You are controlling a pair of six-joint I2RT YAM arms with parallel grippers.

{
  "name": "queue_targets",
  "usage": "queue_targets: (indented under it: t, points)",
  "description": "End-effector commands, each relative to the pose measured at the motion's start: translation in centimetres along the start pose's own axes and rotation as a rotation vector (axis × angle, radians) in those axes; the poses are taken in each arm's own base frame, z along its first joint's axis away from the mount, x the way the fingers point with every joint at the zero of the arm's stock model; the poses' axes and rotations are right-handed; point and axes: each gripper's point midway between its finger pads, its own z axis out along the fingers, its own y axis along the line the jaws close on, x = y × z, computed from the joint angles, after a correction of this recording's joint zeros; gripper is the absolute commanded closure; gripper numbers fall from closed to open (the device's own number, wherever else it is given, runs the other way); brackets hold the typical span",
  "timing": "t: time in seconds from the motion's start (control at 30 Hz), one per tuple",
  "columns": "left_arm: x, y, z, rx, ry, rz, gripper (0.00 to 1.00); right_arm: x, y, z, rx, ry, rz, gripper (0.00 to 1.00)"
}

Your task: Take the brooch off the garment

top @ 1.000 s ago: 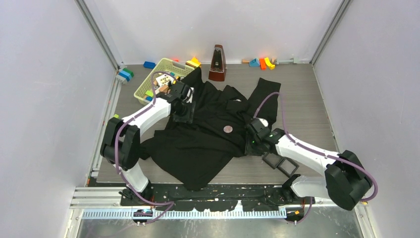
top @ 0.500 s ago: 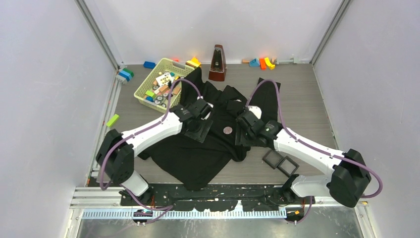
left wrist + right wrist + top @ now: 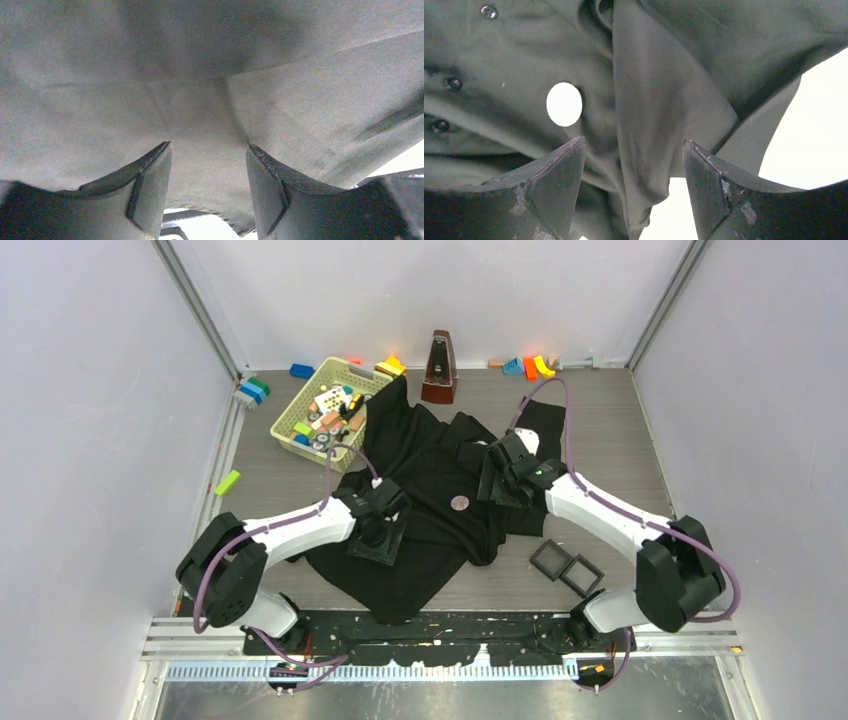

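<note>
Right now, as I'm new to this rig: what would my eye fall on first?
The black garment sprawled across mid-table, with a small round brooch near its centre. The left gripper and right gripper sit over the cloth either side of it, both open. A yellow basket of small items sits back left.
</note>
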Motion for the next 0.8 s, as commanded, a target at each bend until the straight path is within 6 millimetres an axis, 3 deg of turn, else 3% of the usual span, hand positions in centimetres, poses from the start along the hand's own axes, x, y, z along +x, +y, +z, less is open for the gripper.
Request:
queue_targets:
  t: [0.0, 0.13, 0.2, 0.4, 0.77]
  points:
    - [0.3, 0.8, -0.6, -0.039, -0.033, -0.125, 0.42, -3.5, 1.5, 1.8, -0.03, -0.081, 0.033, 0.23]
    - [1.0, 2.4, -0.2, -0.066, -0.056, -0.211, 0.44, -3.7, 0.7, 4.0, 0.024, -0.063, 0.063, 0.17]
    - [1.1, 4.5, 0.0, -0.14, -0.079, -0.283, 0.49, -3.6, 0.5, 4.9, 0.038, -0.052, 0.074, 0.14]
    - [1.4, 8.9, 1.1, -0.217, -0.085, -0.476, 0.57, -1.3, 0.6, 7.7, 0.049, 0.034, 0.07, 0.14]
    - [-0.3, 15.5, 0.4, -0.322, -0.179, -0.77, 0.6, 3.8, 0.6, 7.5, -0.039, 0.159, 0.06, 0.24]
